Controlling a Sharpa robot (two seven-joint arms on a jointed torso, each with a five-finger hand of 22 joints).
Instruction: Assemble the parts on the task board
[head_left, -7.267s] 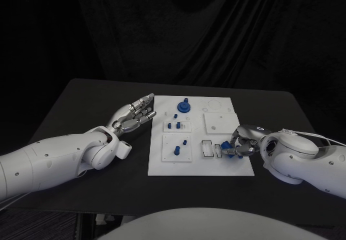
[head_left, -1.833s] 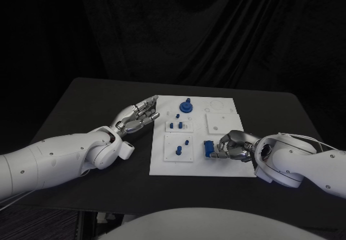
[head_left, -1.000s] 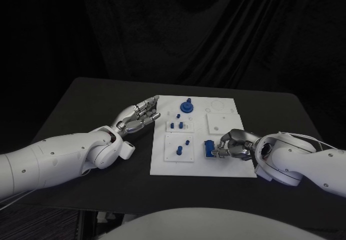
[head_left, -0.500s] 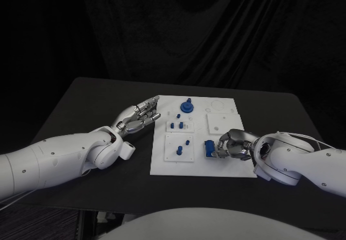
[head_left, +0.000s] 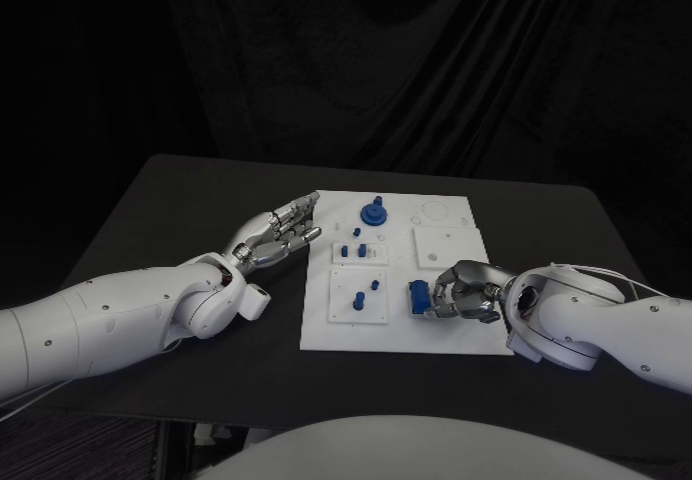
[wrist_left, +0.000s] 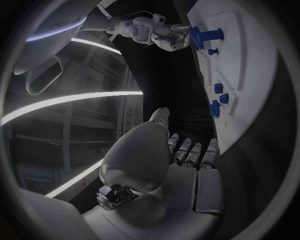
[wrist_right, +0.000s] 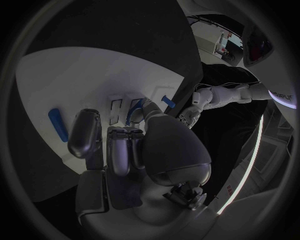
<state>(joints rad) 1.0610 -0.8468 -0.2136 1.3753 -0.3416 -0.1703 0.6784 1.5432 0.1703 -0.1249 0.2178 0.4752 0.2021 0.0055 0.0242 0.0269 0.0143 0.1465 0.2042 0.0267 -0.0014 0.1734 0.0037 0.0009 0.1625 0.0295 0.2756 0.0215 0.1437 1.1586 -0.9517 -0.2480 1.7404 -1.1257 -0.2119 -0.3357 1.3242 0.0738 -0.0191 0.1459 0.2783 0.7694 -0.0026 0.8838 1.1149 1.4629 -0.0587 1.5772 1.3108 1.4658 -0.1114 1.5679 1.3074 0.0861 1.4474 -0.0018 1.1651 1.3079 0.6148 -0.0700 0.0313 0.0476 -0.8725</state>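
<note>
right hand (head_left: 464, 293) curled over the near right part of the task board (head_left: 325, 330), fingers just beside a blue part (head_left: 417, 296) on the board | blue pegs (head_left: 365, 291) just beyond | left hand (head_left: 277, 231) empty, fingers spread, beside the board's left edge | blue knob (head_left: 372, 212) beyond its fingertips

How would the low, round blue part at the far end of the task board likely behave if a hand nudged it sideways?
Probably stiff: the blue round part looks like moulded plastic. Its wide, low shape suggests it would slide or hold rather than tip. It seems seated on the task board, so a nudge may not shift it much. The left hand lies open nearby.
</note>
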